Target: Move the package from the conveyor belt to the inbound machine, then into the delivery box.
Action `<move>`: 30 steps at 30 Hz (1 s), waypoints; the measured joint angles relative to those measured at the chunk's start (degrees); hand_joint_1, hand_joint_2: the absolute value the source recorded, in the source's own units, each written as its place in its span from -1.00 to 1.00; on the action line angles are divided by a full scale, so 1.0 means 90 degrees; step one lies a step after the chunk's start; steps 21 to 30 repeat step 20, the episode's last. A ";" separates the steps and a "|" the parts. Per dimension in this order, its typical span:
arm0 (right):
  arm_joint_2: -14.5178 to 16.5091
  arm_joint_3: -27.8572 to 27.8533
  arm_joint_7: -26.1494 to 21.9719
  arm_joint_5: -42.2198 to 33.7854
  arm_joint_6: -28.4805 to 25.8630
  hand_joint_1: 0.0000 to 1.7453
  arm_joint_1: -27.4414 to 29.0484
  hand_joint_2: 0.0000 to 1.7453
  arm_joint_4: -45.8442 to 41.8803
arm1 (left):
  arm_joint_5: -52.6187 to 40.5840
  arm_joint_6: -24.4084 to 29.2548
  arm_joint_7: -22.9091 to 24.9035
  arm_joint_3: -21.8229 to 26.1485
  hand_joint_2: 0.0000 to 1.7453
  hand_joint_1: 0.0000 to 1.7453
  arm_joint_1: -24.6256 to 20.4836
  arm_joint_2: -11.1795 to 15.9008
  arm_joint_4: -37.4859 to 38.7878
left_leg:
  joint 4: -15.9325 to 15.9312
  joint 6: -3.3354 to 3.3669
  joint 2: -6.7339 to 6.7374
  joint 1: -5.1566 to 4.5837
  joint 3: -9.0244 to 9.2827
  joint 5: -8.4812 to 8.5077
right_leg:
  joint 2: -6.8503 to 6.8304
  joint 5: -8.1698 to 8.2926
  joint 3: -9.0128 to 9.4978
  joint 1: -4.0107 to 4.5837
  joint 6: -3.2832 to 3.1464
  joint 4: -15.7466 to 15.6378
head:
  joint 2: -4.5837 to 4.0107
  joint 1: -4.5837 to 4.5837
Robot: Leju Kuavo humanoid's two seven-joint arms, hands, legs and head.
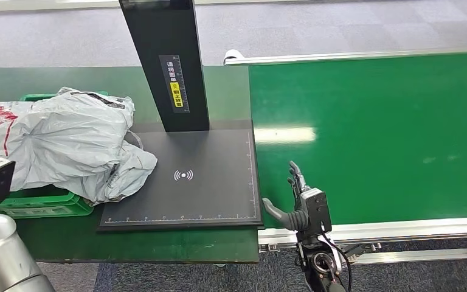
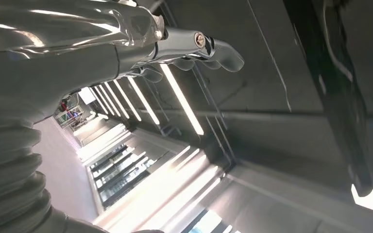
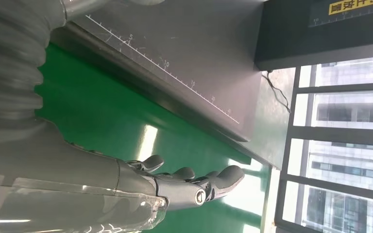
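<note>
The packages (image 1: 67,143) lie well to the left of your right hand's fingers (image 1: 296,177), heaped in a green box (image 1: 42,207) beside the machine. They are soft grey poly bags, crinkled and glossy, one with red print; they will slump and slide under a loose grip.

The belt (image 1: 371,134) ahead of and under the right hand (image 1: 298,204) carries no package in the stretch you can see, so the step in hand reads as waiting for or reaching toward the next one. Keep that hand low over the near edge of the belt, thumb out toward the machine, fingers spread and holding nothing, as they are now. When a bag arrives, take it broadly across its body instead of pinching a corner, since the film will stretch.

The belt is smooth, shiny green with bright reflections and a metal rail. Just left of the thumb sits the machine plate (image 1: 185,182), flat matte black with a ruler edge and a scan mark, below a dark upright post (image 1: 170,61).

The left hand (image 2: 194,48) points up at ceiling lights, fingers apart, nothing in them.
</note>
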 joint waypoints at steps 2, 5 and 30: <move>0.0015 0.0006 -0.0033 -0.0012 -0.0003 -1.00 -0.0020 1.00 0.0042 | 0.0124 -0.0001 0.0001 -0.0037 1.00 -1.00 0.0056 -0.0078 -0.0495 | 0.0000 0.0000 0.0001 0.0000 0.0000 0.0000 | 0.0000 0.0000 0.0001 0.0000 0.0000 0.0000 | 0.0000 0.0001; 0.0039 0.0036 -0.0087 -0.0016 -0.0004 -1.00 -0.0067 1.00 0.0138 | 0.0157 -0.0001 0.0003 -0.0095 1.00 -1.00 0.0129 -0.0124 -0.1292 | 0.0000 0.0000 0.0000 0.0000 0.0000 0.0000 | 0.0000 0.0000 0.0001 0.0000 0.0000 0.0000 | 0.0000 0.0001; 0.0089 0.0104 -0.0103 -0.0017 -0.0004 -1.00 -0.0185 1.00 0.0387 | 0.0193 -0.0003 0.0009 -0.0177 1.00 -1.00 0.0249 -0.0179 -0.2482 | 0.0000 0.0000 -0.0003 -0.0001 0.0001 0.0000 | -0.0002 0.0000 0.0003 0.0000 0.0000 0.0000 | 0.0000 0.0000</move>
